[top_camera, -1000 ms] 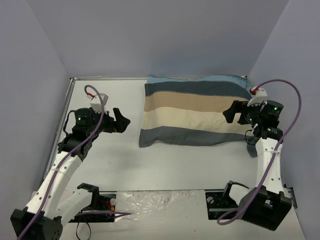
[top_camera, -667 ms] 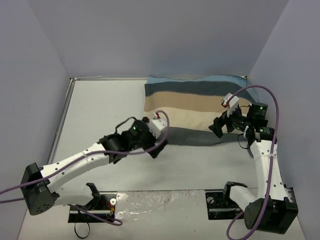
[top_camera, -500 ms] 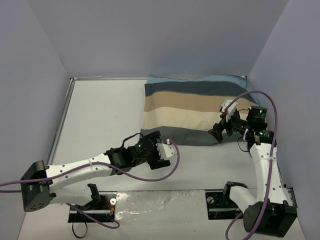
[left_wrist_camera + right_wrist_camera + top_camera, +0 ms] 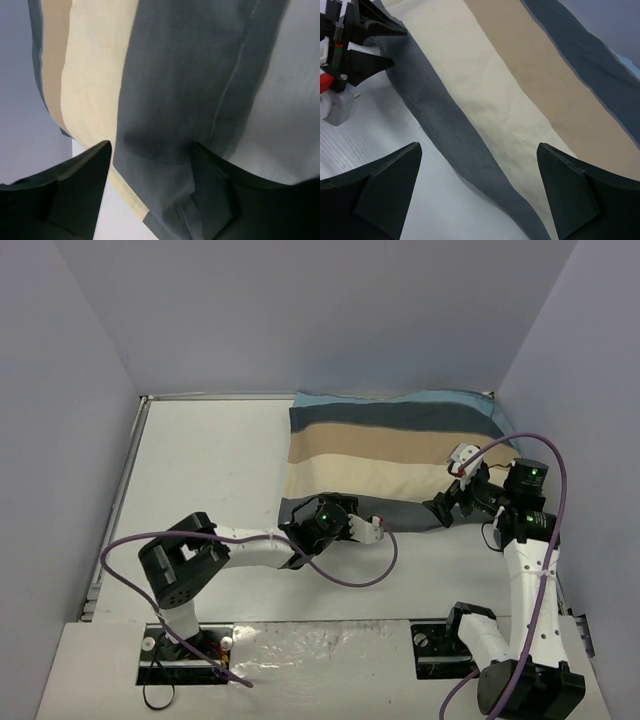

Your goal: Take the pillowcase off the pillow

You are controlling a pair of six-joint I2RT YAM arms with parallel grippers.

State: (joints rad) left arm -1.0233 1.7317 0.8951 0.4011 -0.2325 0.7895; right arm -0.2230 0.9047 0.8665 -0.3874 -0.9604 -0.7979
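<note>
The pillowcase (image 4: 390, 455) lies striped face up on the far right part of the table (image 4: 220, 470). Its bands run left to right, with a dark grey one along the near edge. It looks full and plump, so the pillow is most likely inside, though no cream foam shows in any view and no open mouth of the case can be made out.

The left arm reaches low across the table, and the left pincer (image 4: 342, 508) is at the near-left end of the dark grey band (image 4: 190, 75). In the left wrist view its fingers (image 4: 75, 190) stand apart with the grey cloth and its stitched hem lying between them. Whether the pads already touch the fabric cannot be told. The right pincer (image 4: 443, 508) sits near the near-right corner of the case, jaws spread wide and holding nothing. Below it are the grey band and the bare table.

The step in hand looks like the first grasp: both arms are placed along the near edge and the cloth is not yet taken up.

Next, the left pincer needs to close on the cloth layer alone, pinching the hem rather than biting into the foam beneath. The right one needs a hold near its corner, either on the fabric or pinning the pillow through it. The two can then work against each other and slide the case off. If the opening is at another edge, the hold will need rethinking.
</note>
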